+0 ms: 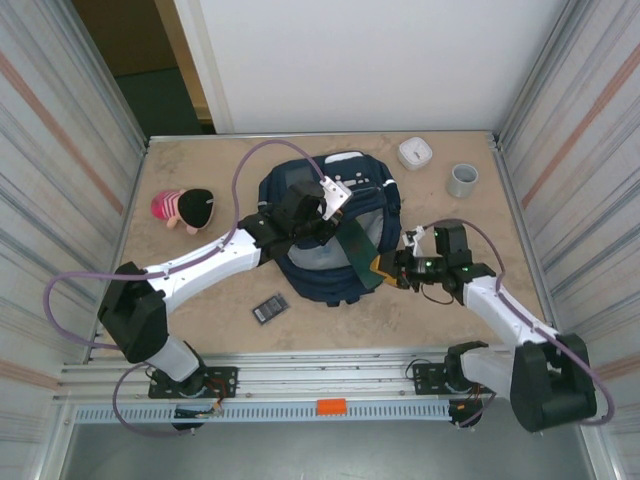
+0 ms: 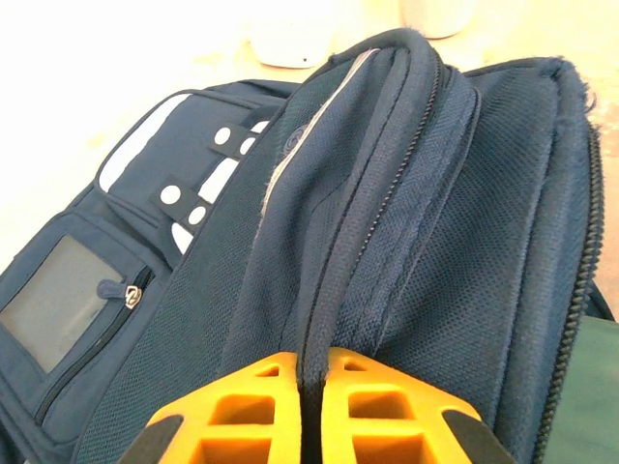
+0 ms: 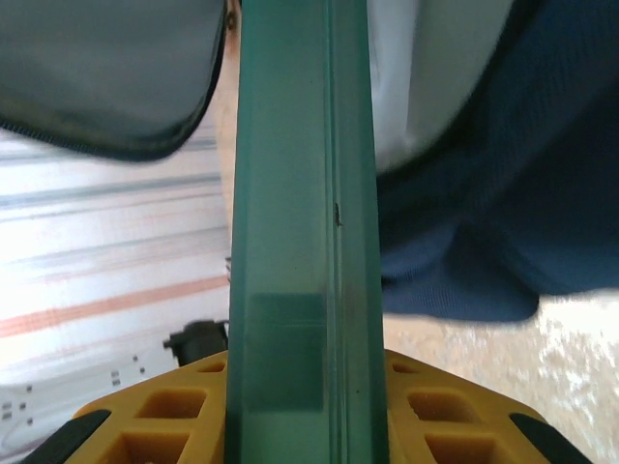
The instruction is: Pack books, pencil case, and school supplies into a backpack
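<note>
From above, the backpack [image 1: 320,278] is seen lying in the middle of the tabletop [image 1: 200,165], and a small black thing [image 1: 270,309] is seen near it. At the left wrist, a fold of the backpack is pinched tight by the left pincer [image 2: 311,406]. At the right wrist, the green book [image 3: 300,193] is pinched by the right pincer [image 3: 305,387], right next to the backpack.
</note>
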Controlling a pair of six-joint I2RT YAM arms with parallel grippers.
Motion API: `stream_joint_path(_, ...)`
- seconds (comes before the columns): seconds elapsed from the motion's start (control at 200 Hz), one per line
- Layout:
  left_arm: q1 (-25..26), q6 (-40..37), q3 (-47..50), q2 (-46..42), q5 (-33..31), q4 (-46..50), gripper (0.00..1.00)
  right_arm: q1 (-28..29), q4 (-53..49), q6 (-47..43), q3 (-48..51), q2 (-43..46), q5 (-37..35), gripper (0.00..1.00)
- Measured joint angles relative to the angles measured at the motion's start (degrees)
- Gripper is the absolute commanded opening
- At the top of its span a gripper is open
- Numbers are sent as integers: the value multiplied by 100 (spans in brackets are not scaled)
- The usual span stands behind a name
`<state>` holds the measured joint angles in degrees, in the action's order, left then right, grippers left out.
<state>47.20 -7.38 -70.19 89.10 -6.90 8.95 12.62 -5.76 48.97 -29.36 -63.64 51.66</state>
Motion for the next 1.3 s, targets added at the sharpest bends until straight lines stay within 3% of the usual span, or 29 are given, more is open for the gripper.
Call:
stream_joint_path(0.311,0,92,-4,-28,254,22,0,208,2118,1193,-131,-1357,-761,20)
stream_joint_path(0.596,0,186,-105,-33,345,37,0,280,2811,1561,-802,-2332,-1104,27)
stream_joint_path(0.661,0,219,-105,-46,396,37,0,280,2931,1628,-885,-2487,-1134,31)
stream_joint_path(0.772,0,256,-105,-66,413,35,0,282,3112,1674,-975,-2702,-1165,48)
stream_joint_path(0.857,0,273,-105,-83,411,39,0,280,3104,1720,-981,-2774,-1237,59)
stream_joint_path(0.977,0,278,-105,-116,411,44,0,282,2903,1644,-979,-2682,-1346,65)
stream_joint_path(1.303,7,293,-105,-308,393,37,0,164,1147,815,-905,-1097,-1888,67)
